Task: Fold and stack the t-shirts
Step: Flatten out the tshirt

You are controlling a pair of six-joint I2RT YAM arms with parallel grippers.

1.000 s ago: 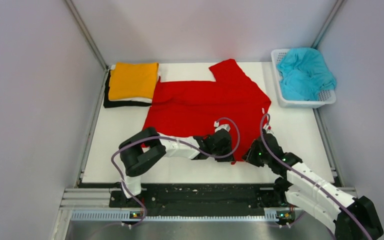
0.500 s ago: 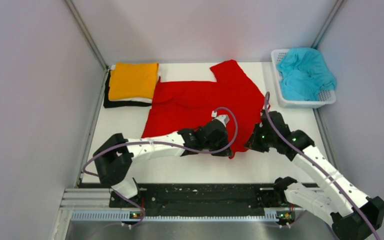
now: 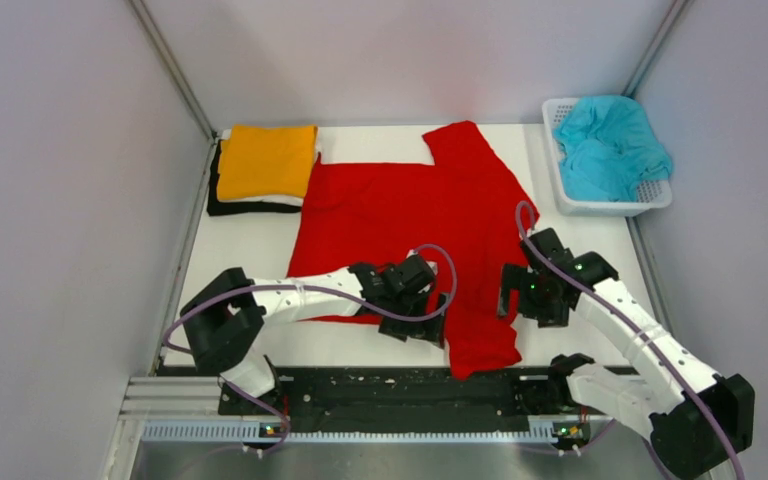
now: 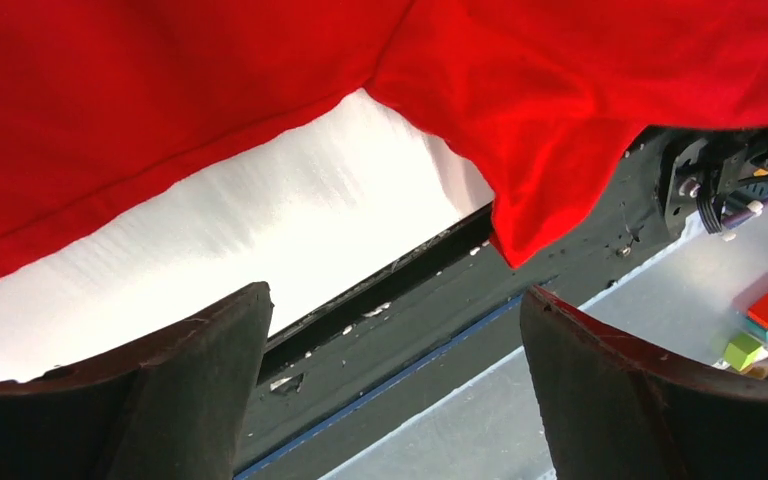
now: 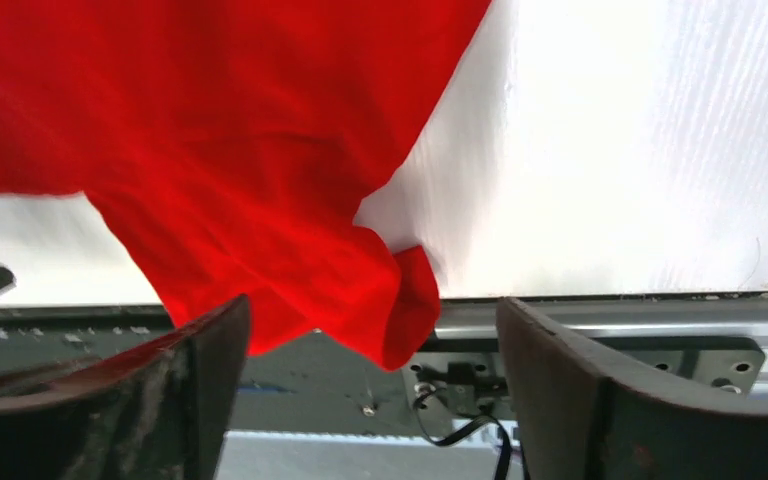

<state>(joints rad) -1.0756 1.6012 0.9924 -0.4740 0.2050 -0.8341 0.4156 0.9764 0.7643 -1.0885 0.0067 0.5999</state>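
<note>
One bright red t-shirt (image 3: pixel 400 205) lies spread across the middle of the worktop (image 3: pixel 240 260), its far sleeve (image 3: pixel 455 140) flat toward the back wall. Its near sleeve (image 3: pixel 482 350) is crumpled and hangs over the front edge onto the black rail (image 3: pixel 400 385). The left gripper (image 4: pixel 395 300) hovers just above the shirt's near hem with its jaws wide apart and nothing between them. The right gripper (image 5: pixel 372 305) is likewise spread and empty, low beside the drooping sleeve.

In the far left corner an orange shirt (image 3: pixel 265 160) tops a folded stack over a white shirt (image 3: pixel 288 200) and a black shirt (image 3: pixel 235 208). A teal shirt (image 3: pixel 610 145) sits bunched in the basket (image 3: pixel 610 208) at far right.

The step in hand looks like laying the red shirt out before its first fold. Next, the grippers probably leave the overhanging sleeve and move back over the shirt's body.
</note>
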